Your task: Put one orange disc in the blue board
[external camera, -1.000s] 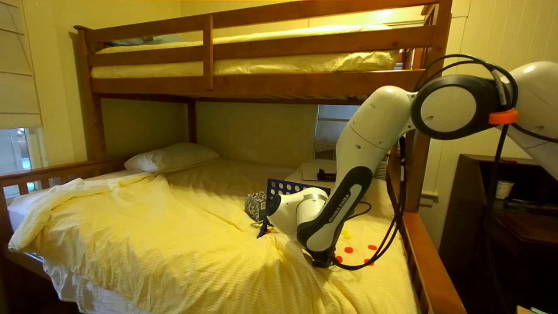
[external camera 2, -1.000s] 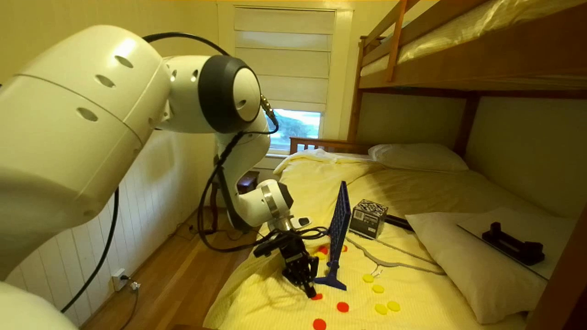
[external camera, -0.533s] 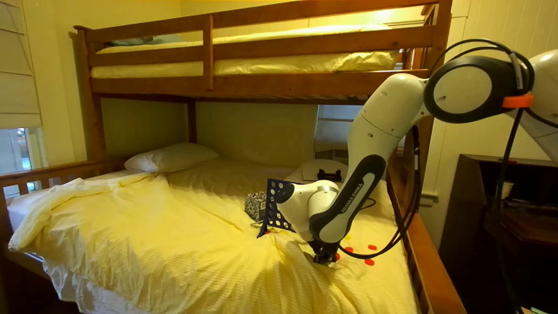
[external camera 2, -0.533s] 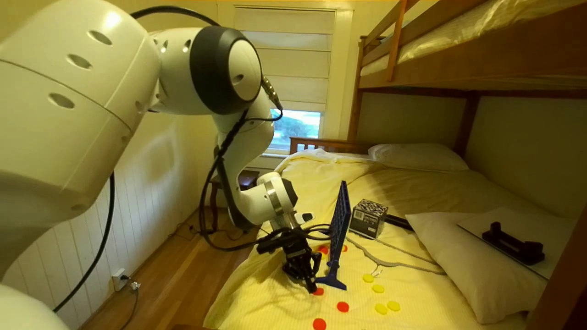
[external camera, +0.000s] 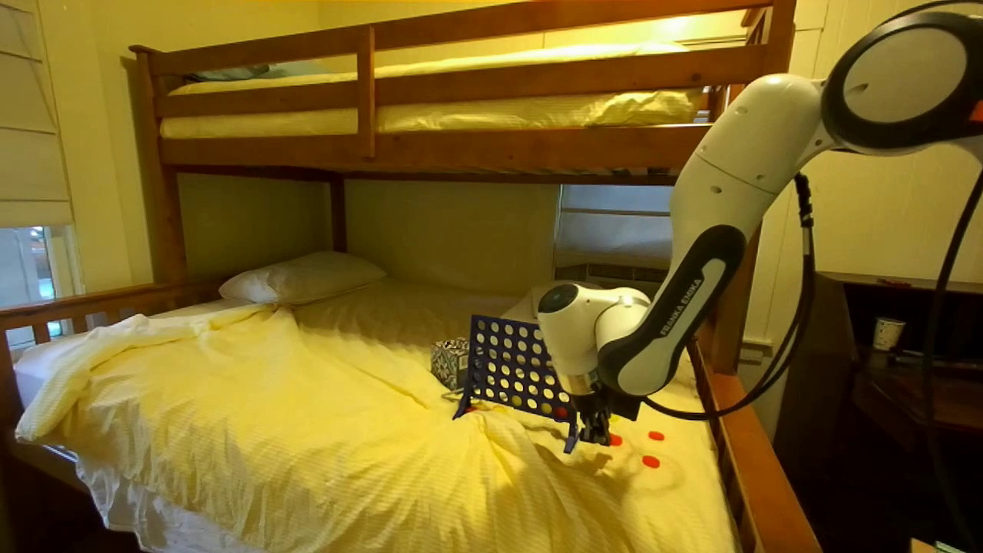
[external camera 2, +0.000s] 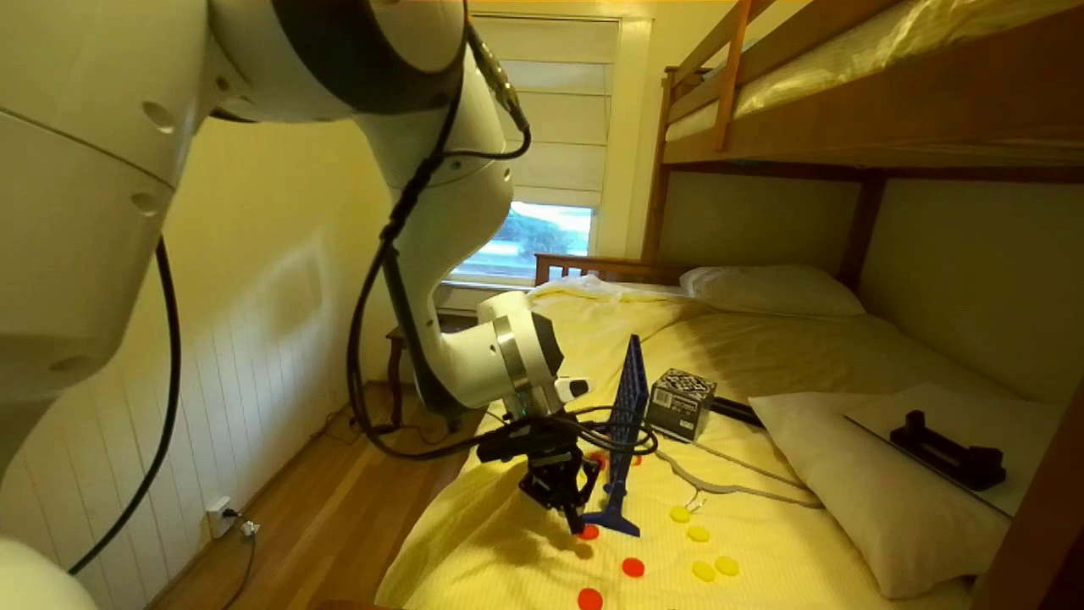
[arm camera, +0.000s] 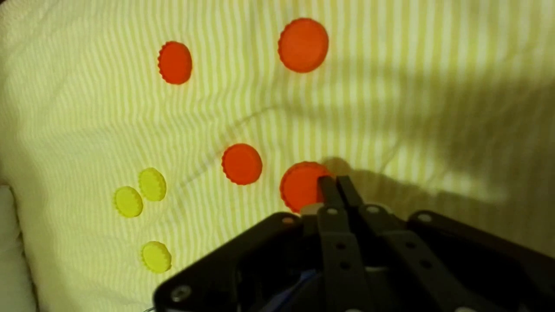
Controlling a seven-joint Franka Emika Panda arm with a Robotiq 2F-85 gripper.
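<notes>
My gripper (arm camera: 336, 178) is shut, its two dark fingertips nearly together, pinching the edge of an orange disc (arm camera: 301, 187). That disc faces the wrist camera, its right edge hidden by a finger, and its round shadow falls on the sheet. In an exterior view the held disc (external camera 2: 589, 533) shows at the fingertips, slightly above the bed, by the foot of the blue board (external camera 2: 628, 407). The upright blue board (external camera: 500, 349) shows its round holes, with the gripper (external camera: 595, 438) just beyond its near right foot. Its lowest holes show some red and yellow; in or behind them, I cannot tell.
Loose orange discs (arm camera: 242, 164) and yellow discs (arm camera: 152, 184) lie on the striped bedding. A patterned box (external camera 2: 677, 405) and a grey hanger-like piece (external camera 2: 728, 489) sit behind the board. Cables (external camera 2: 645, 434) from the wrist loop across the board. A pillow (external camera 2: 864, 474) lies farther right.
The gripper has risen from the sheet, carrying the orange disc up with it. The forearm has moved up, uncovering more of the board. The other discs and the board stay put.
</notes>
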